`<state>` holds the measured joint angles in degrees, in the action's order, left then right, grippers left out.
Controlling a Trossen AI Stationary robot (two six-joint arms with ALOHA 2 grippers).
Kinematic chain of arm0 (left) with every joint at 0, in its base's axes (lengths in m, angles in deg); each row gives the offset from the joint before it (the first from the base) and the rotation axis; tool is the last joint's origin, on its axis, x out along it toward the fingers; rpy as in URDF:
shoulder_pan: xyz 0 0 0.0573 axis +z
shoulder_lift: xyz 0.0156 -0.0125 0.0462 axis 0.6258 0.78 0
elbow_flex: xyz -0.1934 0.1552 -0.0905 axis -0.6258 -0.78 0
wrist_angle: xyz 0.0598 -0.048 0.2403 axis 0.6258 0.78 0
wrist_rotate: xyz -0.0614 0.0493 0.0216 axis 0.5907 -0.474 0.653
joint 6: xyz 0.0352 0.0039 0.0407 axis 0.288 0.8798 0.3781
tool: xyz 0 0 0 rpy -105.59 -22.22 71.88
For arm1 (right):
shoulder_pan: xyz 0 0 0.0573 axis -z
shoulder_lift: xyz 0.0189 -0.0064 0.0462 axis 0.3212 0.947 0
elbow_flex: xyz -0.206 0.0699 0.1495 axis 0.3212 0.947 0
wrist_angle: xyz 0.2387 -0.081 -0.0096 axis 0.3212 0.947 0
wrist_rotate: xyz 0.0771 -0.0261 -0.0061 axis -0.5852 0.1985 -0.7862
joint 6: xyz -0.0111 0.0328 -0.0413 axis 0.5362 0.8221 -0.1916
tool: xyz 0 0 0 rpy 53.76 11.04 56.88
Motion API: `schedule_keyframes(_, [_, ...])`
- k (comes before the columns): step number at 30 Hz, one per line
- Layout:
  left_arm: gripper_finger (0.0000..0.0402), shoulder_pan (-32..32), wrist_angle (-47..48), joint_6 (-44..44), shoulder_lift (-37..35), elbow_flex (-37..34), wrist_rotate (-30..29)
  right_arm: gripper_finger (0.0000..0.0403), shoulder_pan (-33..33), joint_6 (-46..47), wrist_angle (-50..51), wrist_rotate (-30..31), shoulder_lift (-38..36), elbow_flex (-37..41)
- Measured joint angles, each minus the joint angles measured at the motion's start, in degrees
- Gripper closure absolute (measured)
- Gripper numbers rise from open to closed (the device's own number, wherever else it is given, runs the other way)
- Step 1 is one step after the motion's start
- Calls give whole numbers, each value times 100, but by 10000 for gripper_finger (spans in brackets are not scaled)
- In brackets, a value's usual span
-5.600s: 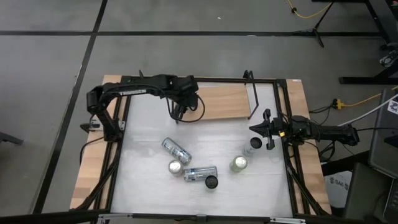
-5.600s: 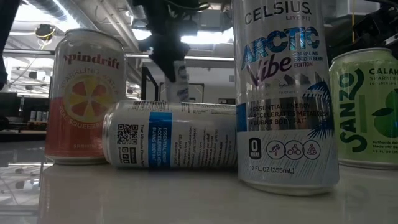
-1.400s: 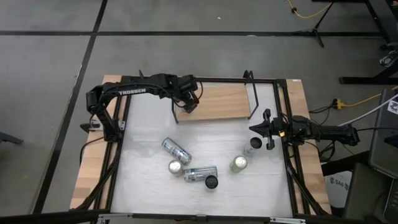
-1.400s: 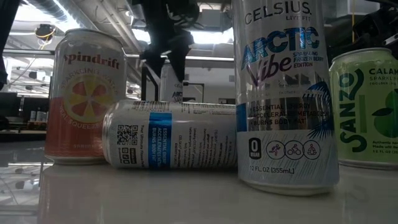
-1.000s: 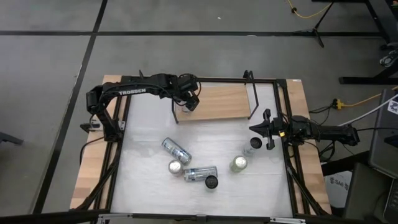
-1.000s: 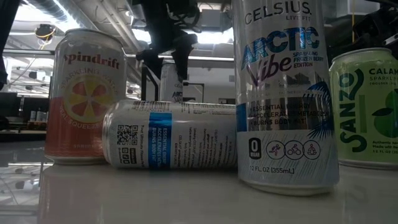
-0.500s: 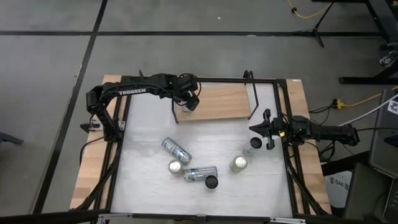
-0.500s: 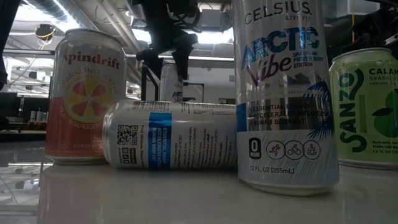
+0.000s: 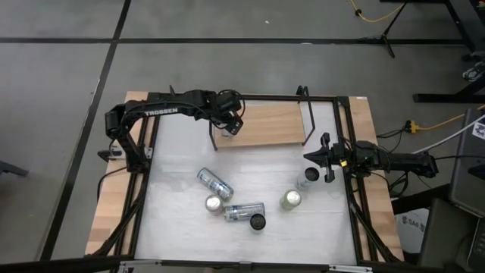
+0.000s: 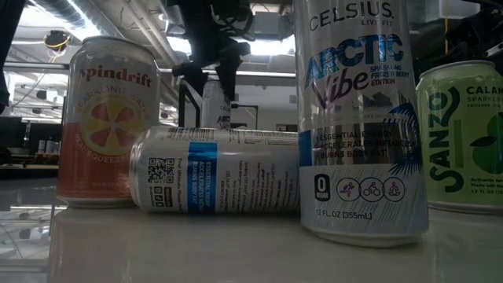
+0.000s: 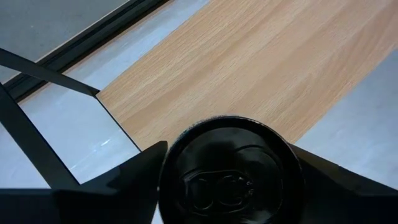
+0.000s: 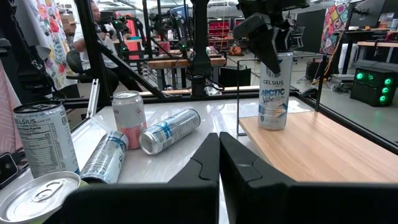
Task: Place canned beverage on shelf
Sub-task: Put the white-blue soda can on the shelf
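Left hand point(image 9: 234, 124): it is held over the far left part of the counter point(image 9: 178, 163), directly above the left end of the shelf point(image 9: 274, 125).
Left hand state: the two fingers are closed against opposite sides of the can's top, so the can is being grasped.
Can point(image 12: 273, 93): a tall, slim white and blue can is seen standing upright on the light-wood board, its base resting flat on the wood.
Can relative to hand: the can is directly below the left hand, with its dark lid filling the gap between the fingers in the left wrist view. Only its upper part is enclosed and the body below is left free.
Can relative to shelf: it is placed at the left end, just beside the left wire upright point(image 12: 238, 93). The rest of the board stretches to the right.
Right hand point(image 9: 307, 158): it is parked at the right edge of the counter with its fingers pressed together, and nothing is held.
Other cans: two lying cans point(image 9: 214, 183) point(image 9: 244, 211) and two upright cans point(image 9: 214, 204) are grouped on the near middle of the counter, well apart from the shelf. A green can point(image 9: 291, 199) is seen nearer the right hand.
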<state>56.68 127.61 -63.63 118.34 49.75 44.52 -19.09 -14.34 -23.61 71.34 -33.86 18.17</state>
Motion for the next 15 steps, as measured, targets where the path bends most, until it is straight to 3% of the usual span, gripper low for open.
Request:
schedule_keyframes(5, [166, 2, -5, -1, 0, 0, 2, 403, 0, 0, -1, 0, 0, -2])
schedule_keyframes(15, [161, 57, -337, 1006, 0, 0, 259, 403, 0, 0, -2, -1, -1, -2])
